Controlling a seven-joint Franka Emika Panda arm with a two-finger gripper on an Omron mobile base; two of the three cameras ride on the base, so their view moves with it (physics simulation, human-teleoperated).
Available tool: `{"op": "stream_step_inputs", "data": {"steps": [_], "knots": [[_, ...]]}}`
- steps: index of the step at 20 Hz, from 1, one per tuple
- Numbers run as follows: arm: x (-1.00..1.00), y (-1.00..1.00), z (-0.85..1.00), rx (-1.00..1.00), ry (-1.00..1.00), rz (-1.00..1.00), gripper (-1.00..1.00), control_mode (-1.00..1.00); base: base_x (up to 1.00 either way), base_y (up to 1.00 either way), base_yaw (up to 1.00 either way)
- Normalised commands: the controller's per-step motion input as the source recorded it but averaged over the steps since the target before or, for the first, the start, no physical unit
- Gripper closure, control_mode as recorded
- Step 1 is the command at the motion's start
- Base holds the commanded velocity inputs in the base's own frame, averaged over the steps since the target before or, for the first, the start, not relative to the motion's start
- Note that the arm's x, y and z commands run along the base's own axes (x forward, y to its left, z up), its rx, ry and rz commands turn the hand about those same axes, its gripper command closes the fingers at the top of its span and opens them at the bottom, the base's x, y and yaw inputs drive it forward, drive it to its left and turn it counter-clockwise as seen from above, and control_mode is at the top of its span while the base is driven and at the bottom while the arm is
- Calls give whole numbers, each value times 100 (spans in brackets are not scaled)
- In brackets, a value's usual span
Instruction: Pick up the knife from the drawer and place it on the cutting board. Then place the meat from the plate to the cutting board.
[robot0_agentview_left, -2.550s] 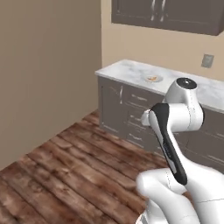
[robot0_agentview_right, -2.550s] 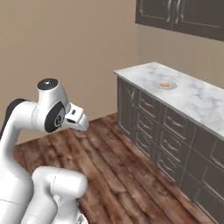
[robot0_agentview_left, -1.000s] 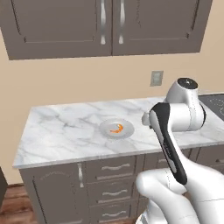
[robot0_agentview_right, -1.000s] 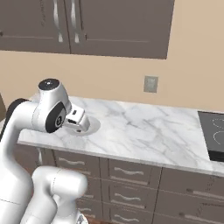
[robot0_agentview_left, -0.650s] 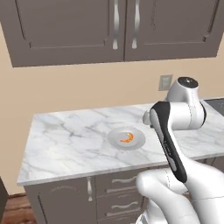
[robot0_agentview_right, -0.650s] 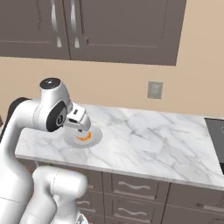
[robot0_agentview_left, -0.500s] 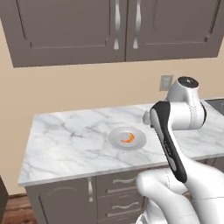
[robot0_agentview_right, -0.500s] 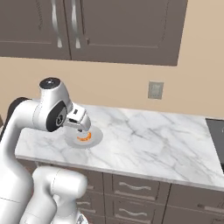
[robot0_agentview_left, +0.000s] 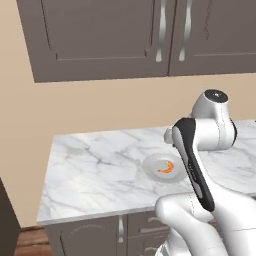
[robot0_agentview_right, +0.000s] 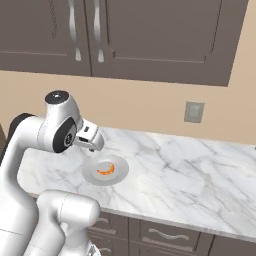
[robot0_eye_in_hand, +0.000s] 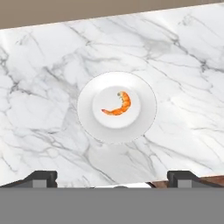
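A small round pale plate (robot0_eye_in_hand: 87, 120) lies on the marble counter, straight ahead in the hand view, with the orange curved meat (robot0_eye_in_hand: 118, 105) at its middle. My gripper (robot0_eye_in_hand: 113, 178) hangs above the plate's near side, open, with nothing between its fingers. From the right base view the gripper (robot0_agentview_right: 91, 145) sits just above and left of the plate (robot0_agentview_right: 90, 176) and the meat (robot0_agentview_right: 106, 170). The left base view shows the plate (robot0_agentview_left: 149, 166) and meat (robot0_agentview_left: 166, 168) beside my forearm. The knife and the cutting board are out of view. Shut drawer fronts (robot0_agentview_right: 162, 234) with wavy handles run under the counter.
The marble counter (robot0_agentview_left: 90, 175) ends at the left, with wood floor beyond. Dark upper cabinets (robot0_agentview_left: 100, 35) hang above it. A wall outlet (robot0_agentview_right: 194, 112) sits to the right. Bare marble stretches right of the plate.
The base has moved, so the whole scene has shifted and the plate now sits closer under the hand. The arm keeps its pose and the gripper stays open.
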Motion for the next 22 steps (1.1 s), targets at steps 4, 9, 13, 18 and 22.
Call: {"op": "stream_step_inputs", "data": {"steps": [4,9,13,18,22], "knots": [[0,0,0,0,0,0,-100,100,98,-8,6],[0,0,0,0,0,0,-100,100,90,-10,-19],[0,0,0,0,0,0,-100,100,78,12,-52],[0,0,0,0,0,0,-100,100,87,40,-52],[0,0,0,0,0,0,-100,100,93,29,-42]]}}
